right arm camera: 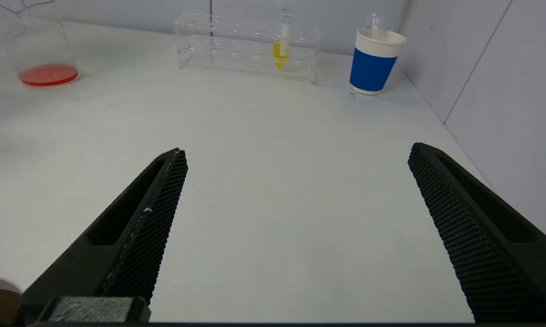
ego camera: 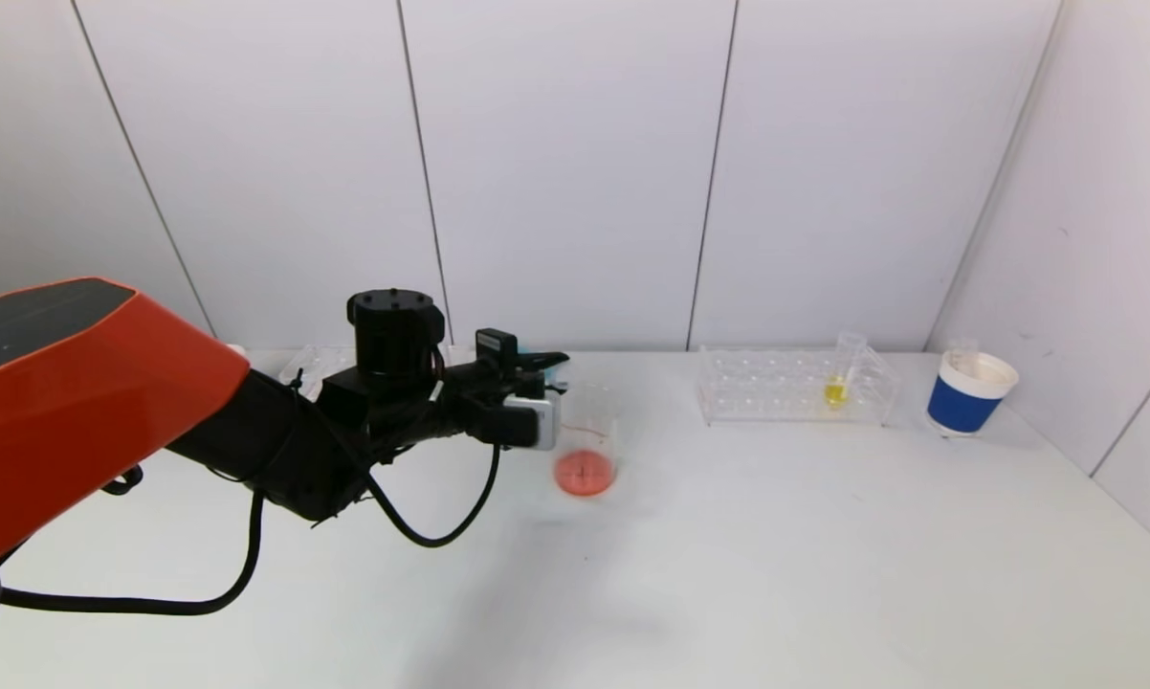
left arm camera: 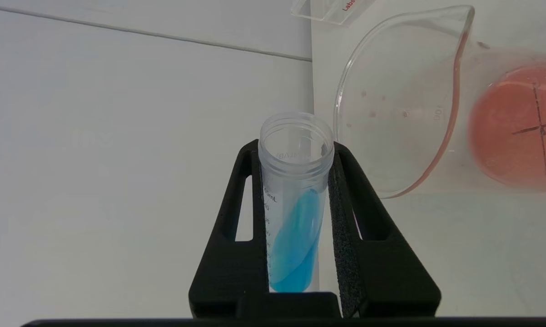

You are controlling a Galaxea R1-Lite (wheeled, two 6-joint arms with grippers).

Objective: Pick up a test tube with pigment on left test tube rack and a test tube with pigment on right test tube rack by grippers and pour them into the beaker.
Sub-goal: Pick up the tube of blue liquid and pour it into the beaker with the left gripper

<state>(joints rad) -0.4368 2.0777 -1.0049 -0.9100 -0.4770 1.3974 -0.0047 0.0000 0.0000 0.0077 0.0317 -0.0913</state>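
Note:
My left gripper (ego camera: 548, 369) (left arm camera: 295, 147) is shut on a clear test tube (left arm camera: 295, 181) holding blue pigment (left arm camera: 298, 245). The tube is tilted and its open mouth sits close beside the rim of the glass beaker (ego camera: 586, 435) (left arm camera: 400, 113). A thin layer of red liquid (ego camera: 585, 472) covers the beaker's bottom. The left test tube rack (ego camera: 309, 364) is mostly hidden behind my left arm. The right test tube rack (ego camera: 790, 388) (right arm camera: 245, 45) holds a tube with yellow pigment (ego camera: 836, 388) (right arm camera: 280, 52). My right gripper (right arm camera: 298, 152) stands open above bare table, out of the head view.
A blue and white paper cup (ego camera: 969, 394) (right arm camera: 375, 61) stands right of the right rack, near the side wall. The wall runs just behind both racks. A black cable (ego camera: 422, 536) hangs from my left arm over the white table (ego camera: 728, 574).

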